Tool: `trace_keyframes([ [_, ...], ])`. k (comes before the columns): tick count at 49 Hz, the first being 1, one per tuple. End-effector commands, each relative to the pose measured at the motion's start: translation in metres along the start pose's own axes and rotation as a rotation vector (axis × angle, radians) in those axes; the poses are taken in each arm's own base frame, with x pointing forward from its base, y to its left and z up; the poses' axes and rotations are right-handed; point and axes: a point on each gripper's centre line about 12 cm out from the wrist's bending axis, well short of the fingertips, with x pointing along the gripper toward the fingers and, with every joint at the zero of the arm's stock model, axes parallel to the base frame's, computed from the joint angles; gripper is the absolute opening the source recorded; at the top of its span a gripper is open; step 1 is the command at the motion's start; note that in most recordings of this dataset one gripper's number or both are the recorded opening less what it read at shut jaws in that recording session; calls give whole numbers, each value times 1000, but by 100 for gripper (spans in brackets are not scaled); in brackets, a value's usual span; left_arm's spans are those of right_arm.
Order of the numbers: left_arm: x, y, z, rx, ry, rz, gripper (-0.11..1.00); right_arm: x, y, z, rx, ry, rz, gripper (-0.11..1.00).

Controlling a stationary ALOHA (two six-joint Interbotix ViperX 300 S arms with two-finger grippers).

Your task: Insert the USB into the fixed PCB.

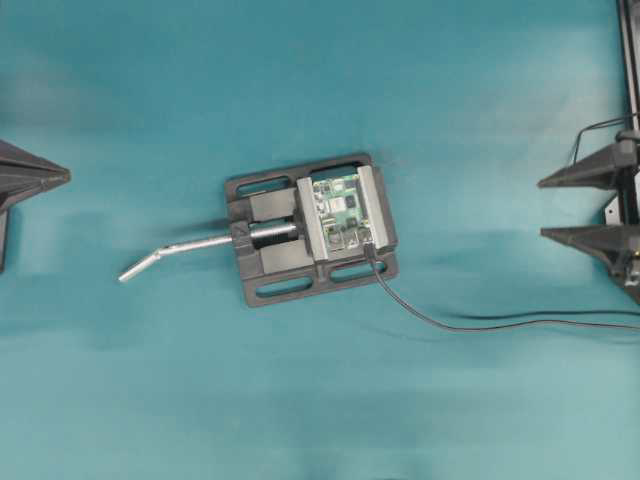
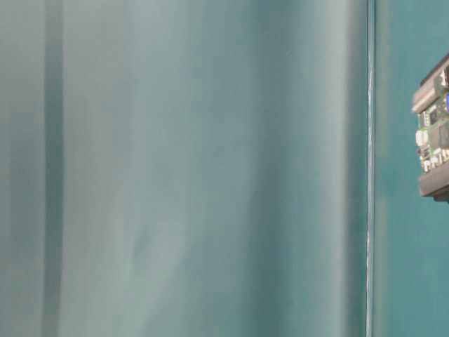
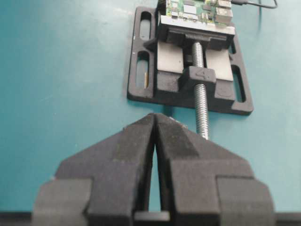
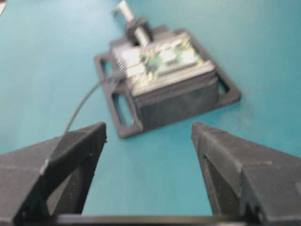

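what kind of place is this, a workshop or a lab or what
Most likely a robotics lab bench set up for testing. A teal cloth-covered table holds only a black vise clamping a green PCB with a USB cable at its edge, flanked by the left gripper and right gripper.

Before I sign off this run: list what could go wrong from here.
1. The USB meets the fixed PCB at its edge, but full seating cannot be confirmed.
2. Its cable trails toward the open right gripper; a snag might pull the plug.
3. The vise handle juts toward the shut left gripper.
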Motion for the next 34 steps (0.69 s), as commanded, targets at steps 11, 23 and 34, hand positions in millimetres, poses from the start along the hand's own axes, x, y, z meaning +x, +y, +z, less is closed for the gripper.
trace_keyframes([
  [11, -1, -1, 10, -4, -22, 0, 0, 3, 2, -4, -156, 39, 17, 79],
  [23, -1, -1, 10, -4, -20, 0, 0, -4, -3, -6, -165, -34, 2, 79],
  [34, -1, -1, 10, -3, -20, -1, 0, -8, -5, -12, -158, -72, 19, 79],
])
